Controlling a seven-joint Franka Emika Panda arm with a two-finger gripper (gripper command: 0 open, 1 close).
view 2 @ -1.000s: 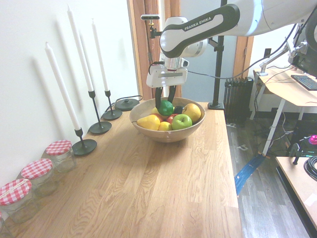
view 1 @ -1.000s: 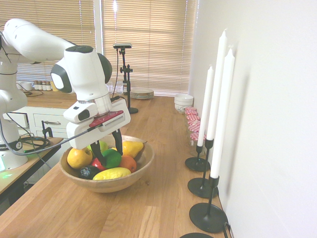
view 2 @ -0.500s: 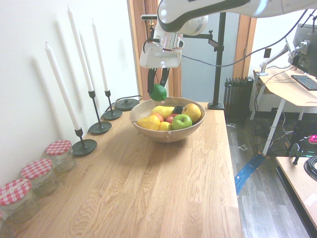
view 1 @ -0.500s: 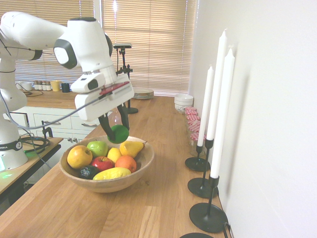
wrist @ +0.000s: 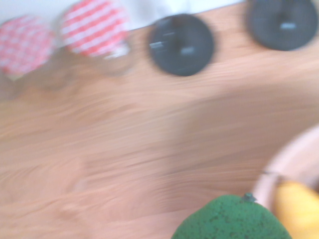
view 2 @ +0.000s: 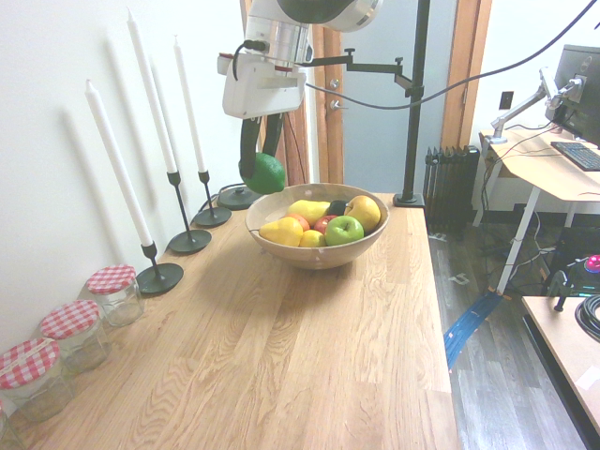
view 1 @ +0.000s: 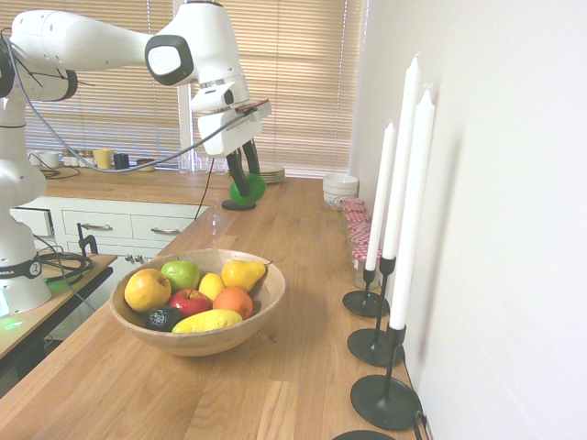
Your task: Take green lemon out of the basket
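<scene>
So nearest the first exterior camera there were black iron candlesticks with tall white taper candles (view 1: 401, 174) lined up along the white wall on the right side of the light oak countertop (view 1: 303, 367). Just past those, toward the left, sat the wide shallow bowl of light tan wood, the basket (view 1: 257, 316), loaded with fruit: a long yellow lemon (view 1: 207, 321) at the near rim, a black-green avocado (view 1: 164, 318) beside it, then an orange (view 1: 233, 302), a red apple (view 1: 190, 302), a big yellow-orange apple (view 1: 148, 291), a pale green apple (view 1: 181, 273) and a yellow pear (view 1: 242, 274) toward the far side. Against the wall beyond the candlesticks stood glass jars with red-and-white checked lids (view 1: 358, 225), and past them a stack of white bowls (view 1: 340, 190). Farther back, the white robot arm's black two-finger gripper (view 1: 245, 179) hung high above the counter, well clear of the basket and on its far side, pointing mostly downward. Its jaws were clamped on the deep-green dimpled round lemon (view 1: 247, 190), which was up in the air, touching nothing but the fingers. From the second exterior view the fruit sat off the wall side of the basket, above bare counter near a candlestick base. The blurry wrist view showed the green lemon with the basket rim beside it. Slatted window blinds (view 1: 275, 82) closed off the far end.
</scene>
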